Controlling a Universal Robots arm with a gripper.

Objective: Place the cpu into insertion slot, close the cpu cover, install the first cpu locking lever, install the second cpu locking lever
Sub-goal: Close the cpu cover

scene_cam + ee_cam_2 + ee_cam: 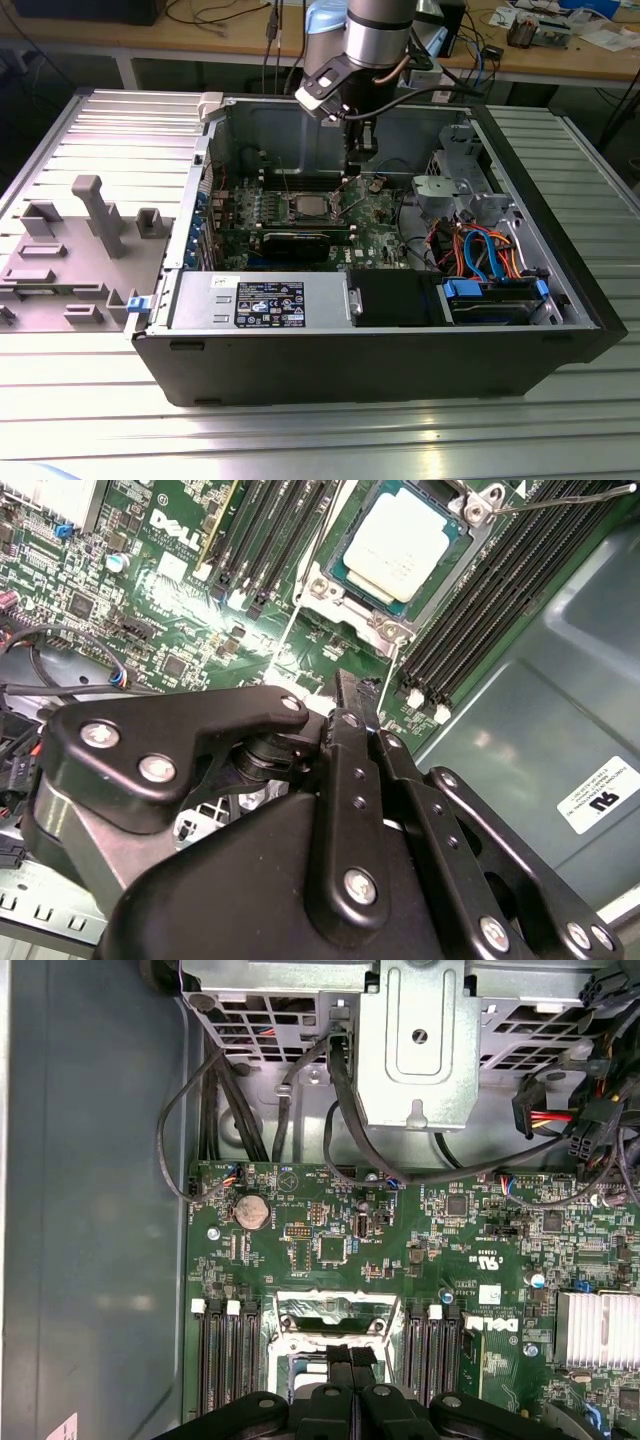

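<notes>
Now | cpu (398, 542) flat, face-up in insertion slot (326, 586) | gripper (352, 690) clenched, empty

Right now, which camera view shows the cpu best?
The second wrist view: the cpu lies close and unobstructed, its silver top visible. In the exterior view the cpu is a small, distant square. In the first wrist view the gripper covers most of it.

We see the pincer (358, 165) hovering over the motherboard (378, 225) in the open case (350, 355), the cpu (305, 207) at its eight o'clock, a grey fixture (90, 235) at the case's nine o'clock.
</notes>
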